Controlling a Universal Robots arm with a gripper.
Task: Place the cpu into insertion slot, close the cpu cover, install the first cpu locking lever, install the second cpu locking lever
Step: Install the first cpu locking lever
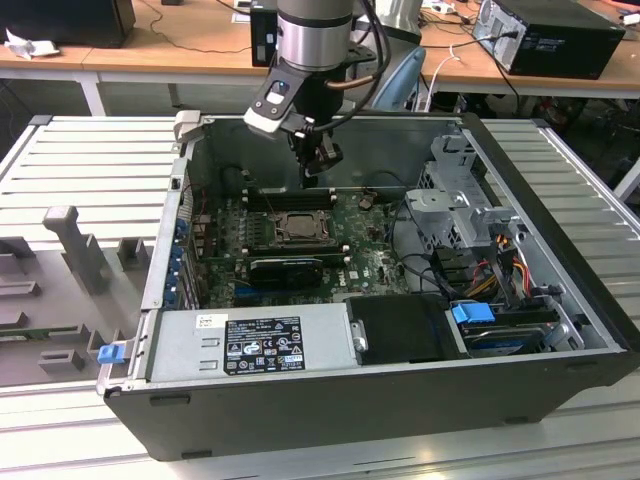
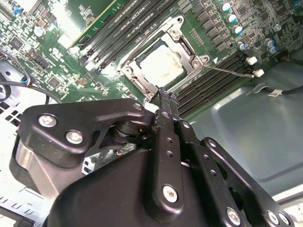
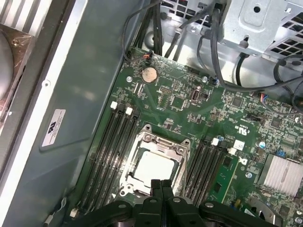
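Gripper (image 3: 161,183): my two fingers (image 3: 155,190) were pressed flat together with nothing between them, and the tip hung just above the near edge of the insertion slot (image 1: 296,229).
Cpu (image 3: 154,166): it lay seated flat in the insertion slot, its pale silver-grey face square and lightly smudged, showing through the window.
Cpu handling: I judged it light, stiff and thin, with a slick metal face and a fragile underside. It is best taken by two opposite edges and kept level, never pressed on the face.
Cpu cover (image 3: 161,143): a thin metal frame, lying down over the insertion slot and ringing the chip on all four sides.
Cover handling: I judged it rigid sheet metal that swings on a hinge, light to push, and best nudged at the rim away from the window.
Lever (image 2: 232,71): a thin metal rod ran out from one corner of the insertion slot. I could not tell whether it was latched.
Memory slots (image 3: 111,151): long black rows flanked the insertion slot on two sides.
Coin cell (image 3: 149,74): a round silver disc sat well beyond the insertion slot, near the cables.
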